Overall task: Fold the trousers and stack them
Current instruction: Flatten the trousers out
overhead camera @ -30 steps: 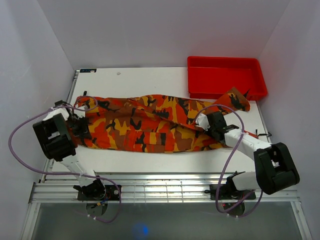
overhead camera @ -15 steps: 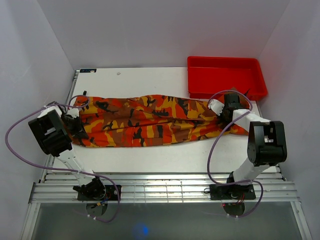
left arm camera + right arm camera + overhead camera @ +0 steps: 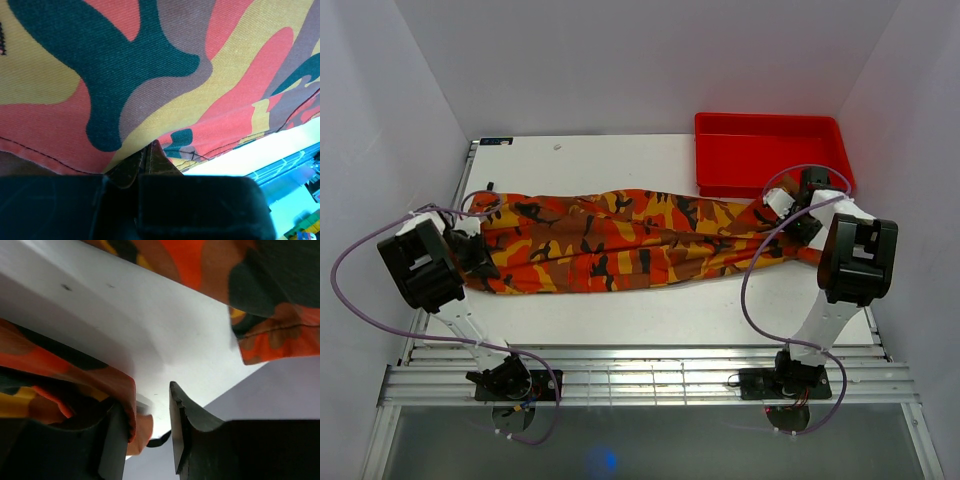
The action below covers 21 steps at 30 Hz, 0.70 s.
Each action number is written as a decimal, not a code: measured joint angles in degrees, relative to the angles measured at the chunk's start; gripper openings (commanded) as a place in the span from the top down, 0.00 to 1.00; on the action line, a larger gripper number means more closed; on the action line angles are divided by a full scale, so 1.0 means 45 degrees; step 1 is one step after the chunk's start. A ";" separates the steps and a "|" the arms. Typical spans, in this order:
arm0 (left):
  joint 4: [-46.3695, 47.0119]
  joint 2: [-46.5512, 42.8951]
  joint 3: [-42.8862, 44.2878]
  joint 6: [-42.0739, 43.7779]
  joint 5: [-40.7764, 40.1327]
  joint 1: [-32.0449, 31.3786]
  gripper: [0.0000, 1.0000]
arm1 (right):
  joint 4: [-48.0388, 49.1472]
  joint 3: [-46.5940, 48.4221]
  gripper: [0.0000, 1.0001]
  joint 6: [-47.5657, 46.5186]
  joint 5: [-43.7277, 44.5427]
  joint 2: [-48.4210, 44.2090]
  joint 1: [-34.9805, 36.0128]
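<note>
The camouflage trousers [image 3: 620,245] lie stretched left to right across the white table [image 3: 610,160]. My left gripper [image 3: 478,252] is at their left end. In the left wrist view its black pads [image 3: 146,155] are pressed together at the cloth's [image 3: 150,60] edge, shut on it. My right gripper [image 3: 788,215] is at the trousers' right end, by the red tray. In the right wrist view it [image 3: 147,405] stands open, with bare table showing in the gap. A fold of cloth [image 3: 60,375] hangs over the left finger, and another piece [image 3: 270,335] lies further off.
A red plastic tray [image 3: 770,155] stands at the back right corner, close behind my right gripper. White walls enclose the table on three sides. An aluminium rail [image 3: 640,375] runs along the near edge, with purple cables looping from both arms.
My right gripper has swung from the trousers' middle right to their far right end near the tray. The trousers have been drawn slightly narrower. The left gripper has shifted slightly left.
</note>
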 measured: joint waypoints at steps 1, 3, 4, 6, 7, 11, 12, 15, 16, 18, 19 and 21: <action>-0.0015 0.0000 -0.0034 0.0019 0.0049 -0.0010 0.89 | -0.0126 0.0253 0.57 0.0005 0.0000 0.0112 -0.0131; -0.0034 -0.0005 -0.0078 0.0136 0.0117 -0.0010 0.82 | -0.0340 0.0675 0.51 0.0005 0.0053 0.0189 -0.0311; -0.0019 -0.0015 -0.0107 0.0223 0.0141 -0.0010 0.80 | -0.0384 0.0865 0.48 0.0000 0.0155 0.0189 -0.0379; -0.0019 -0.0078 -0.0151 0.0413 0.0160 -0.0010 0.74 | -0.0369 0.1258 0.32 -0.0015 0.0515 0.0189 -0.0534; -0.0010 -0.0146 -0.0189 0.0525 0.0155 -0.0010 0.71 | -0.0345 0.1467 0.29 -0.0078 0.0772 0.0189 -0.0665; 0.0034 -0.0374 -0.0155 0.1122 -0.0432 0.0155 0.62 | 0.0126 0.2176 0.22 -0.0578 0.2006 -0.0078 -0.1428; 0.0024 -0.0398 -0.0092 0.1248 -0.0568 0.0223 0.57 | 0.0131 0.2293 0.22 -0.0680 0.2200 -0.0272 -0.1642; 0.0049 -0.0549 0.0068 0.1676 -0.0865 0.0379 0.50 | -0.0369 0.2817 0.25 -0.0714 0.2234 -0.0850 -0.1855; 0.0039 -0.0636 0.0117 0.1792 -0.0957 0.0408 0.48 | -0.0719 0.3123 0.31 -0.0690 0.2021 -0.1030 -0.1841; -0.0010 -0.0816 0.0262 0.1991 -0.0952 0.0466 0.46 | -0.1685 0.3852 0.37 -0.0544 0.1350 -0.1297 -0.1719; -0.0112 -0.0957 0.0423 0.2069 -0.0913 0.0476 0.46 | -0.2161 0.4124 0.42 -0.0355 0.0855 -0.1452 -0.1637; -0.0243 -0.1224 0.0738 0.2147 -0.0704 0.0486 0.46 | -0.3079 0.4347 0.46 0.0073 -0.0160 -0.1817 -0.1384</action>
